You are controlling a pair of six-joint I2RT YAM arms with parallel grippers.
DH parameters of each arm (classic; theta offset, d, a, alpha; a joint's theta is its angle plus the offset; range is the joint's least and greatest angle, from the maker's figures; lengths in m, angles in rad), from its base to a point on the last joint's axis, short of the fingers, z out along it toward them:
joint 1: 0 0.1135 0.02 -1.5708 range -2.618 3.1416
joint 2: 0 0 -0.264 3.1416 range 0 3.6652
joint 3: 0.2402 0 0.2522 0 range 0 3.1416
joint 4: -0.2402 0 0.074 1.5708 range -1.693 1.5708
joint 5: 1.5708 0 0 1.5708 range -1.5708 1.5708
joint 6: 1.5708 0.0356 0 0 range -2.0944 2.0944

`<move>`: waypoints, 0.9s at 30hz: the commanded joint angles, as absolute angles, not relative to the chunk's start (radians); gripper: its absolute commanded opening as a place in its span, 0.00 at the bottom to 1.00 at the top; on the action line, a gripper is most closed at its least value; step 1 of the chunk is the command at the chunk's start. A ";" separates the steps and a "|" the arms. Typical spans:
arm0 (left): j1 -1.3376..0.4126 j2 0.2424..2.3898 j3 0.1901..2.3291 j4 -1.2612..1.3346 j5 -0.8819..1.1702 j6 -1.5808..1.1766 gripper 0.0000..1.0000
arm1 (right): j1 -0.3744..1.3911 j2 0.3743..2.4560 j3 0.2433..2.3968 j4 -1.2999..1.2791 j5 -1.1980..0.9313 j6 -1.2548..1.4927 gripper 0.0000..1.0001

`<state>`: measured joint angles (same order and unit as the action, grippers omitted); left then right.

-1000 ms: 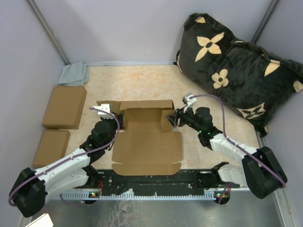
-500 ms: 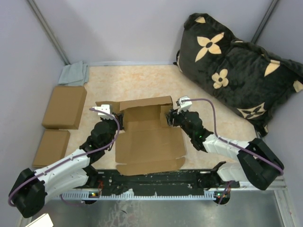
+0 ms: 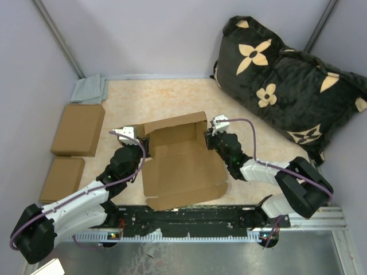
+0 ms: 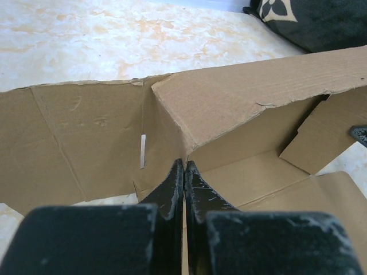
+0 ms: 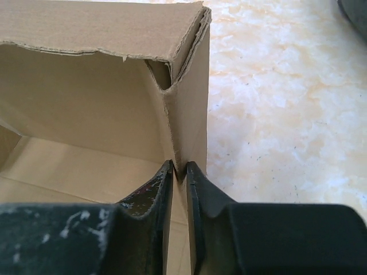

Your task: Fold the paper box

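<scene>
The paper box is a brown die-cut mailer, partly folded, with its far wall and both side walls raised and its near flap flat on the table. My left gripper is shut on the box's left side wall; its jaws pinch the cardboard edge. My right gripper is shut on the box's right side wall, its jaws clamped on that wall's edge. The box sits skewed, its far-right corner lifted toward the back.
Two smaller brown cardboard blocks lie at the left edge. A grey cloth lies in the back left corner. A black cushion with tan flowers fills the back right. Walls close in on three sides.
My right gripper has moved toward the back, holding the right side wall. The box has turned counter-clockwise and its far wall stands higher. The left arm has hardly moved.
</scene>
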<state>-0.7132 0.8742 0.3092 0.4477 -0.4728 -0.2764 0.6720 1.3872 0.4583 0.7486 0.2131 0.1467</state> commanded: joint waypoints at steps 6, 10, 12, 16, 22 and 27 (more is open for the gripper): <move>-0.724 0.879 0.324 0.411 -0.453 -0.260 0.00 | 0.681 1.383 0.489 0.836 0.245 0.088 0.06; -0.726 0.880 0.341 0.386 -0.462 -0.259 0.00 | 0.691 1.398 0.494 0.823 0.347 0.094 0.00; -0.726 0.877 0.351 0.370 -0.467 -0.262 0.00 | 0.712 1.409 0.497 0.830 0.425 0.084 0.00; -0.731 0.873 0.367 0.333 -0.488 -0.268 0.00 | 0.760 1.441 0.504 0.857 0.566 0.059 0.00; -0.747 0.878 0.402 0.282 -0.512 -0.263 0.00 | 0.798 1.490 0.531 0.823 0.730 0.061 0.00; -0.758 0.894 0.412 0.273 -0.530 -0.257 0.00 | 0.814 1.525 0.552 0.790 0.848 0.084 0.00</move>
<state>-0.7444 0.8822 0.3851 0.3130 -0.5129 -0.2646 0.8013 1.4929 0.5083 0.7937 0.6624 0.0708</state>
